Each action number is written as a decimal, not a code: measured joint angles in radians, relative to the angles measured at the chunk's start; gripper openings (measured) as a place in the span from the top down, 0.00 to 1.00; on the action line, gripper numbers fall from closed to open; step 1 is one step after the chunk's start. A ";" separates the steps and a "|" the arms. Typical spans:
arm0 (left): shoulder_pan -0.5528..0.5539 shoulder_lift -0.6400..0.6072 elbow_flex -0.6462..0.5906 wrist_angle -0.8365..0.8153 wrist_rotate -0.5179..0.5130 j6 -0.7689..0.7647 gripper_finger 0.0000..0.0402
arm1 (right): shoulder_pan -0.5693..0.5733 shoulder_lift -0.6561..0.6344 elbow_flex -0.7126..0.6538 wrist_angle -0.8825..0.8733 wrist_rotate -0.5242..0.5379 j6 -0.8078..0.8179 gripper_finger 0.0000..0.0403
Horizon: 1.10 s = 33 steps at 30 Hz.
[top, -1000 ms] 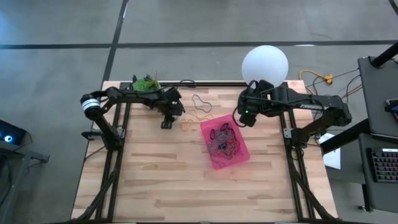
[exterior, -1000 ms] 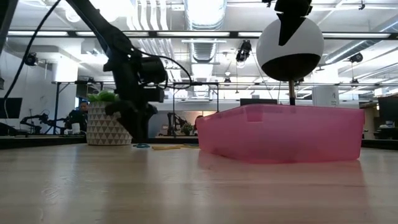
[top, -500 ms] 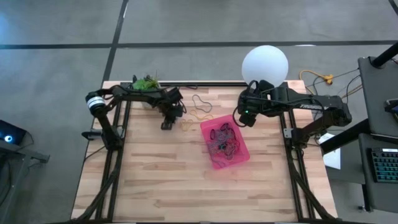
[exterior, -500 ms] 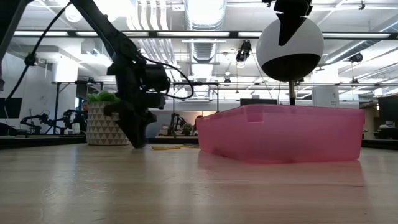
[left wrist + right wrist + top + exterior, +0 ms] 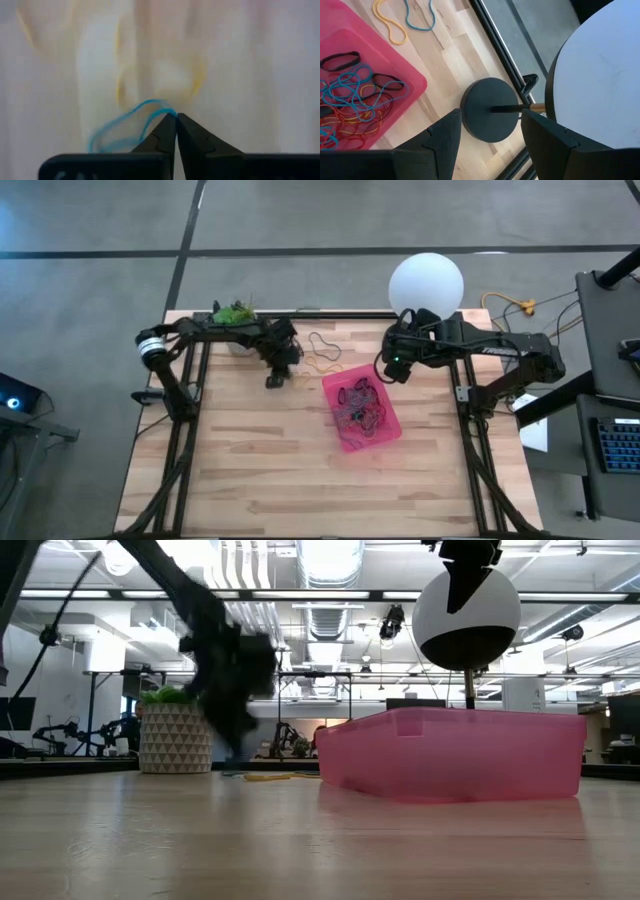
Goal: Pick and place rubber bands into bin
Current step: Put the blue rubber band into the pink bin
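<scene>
Blond slatted wooden bench (image 5: 250,470) under a bright workshop with ceiling ducts; shallow pink translucent plastic bin (image 5: 361,412), already holding bands, lies at its middle. Right pincer (image 5: 487,132) gapes, idle near the lamp base. Left pincer (image 5: 176,119), together on a thin blue rubber band (image 5: 125,125), grips only an edge; it could slip in transit.

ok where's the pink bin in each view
High view: bin right of table centre.
Low view: fills the right half.
Left wrist view: not in it.
Right wrist view: one corner, bands inside.
Shared landmark: white globe lamp, above the bin in the low view.
</scene>
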 joint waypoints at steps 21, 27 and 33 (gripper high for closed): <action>-0.160 0.002 0.524 0.128 0.305 -0.147 1.00 | 0.001 -0.002 -0.003 -0.005 0.000 0.005 0.52; -0.240 0.110 0.555 0.133 0.324 -0.148 1.00 | 0.001 -0.004 -0.003 -0.005 0.003 0.007 0.52; -0.293 0.194 0.554 0.131 0.253 -0.184 1.00 | 0.001 -0.004 -0.005 -0.006 0.003 0.038 0.52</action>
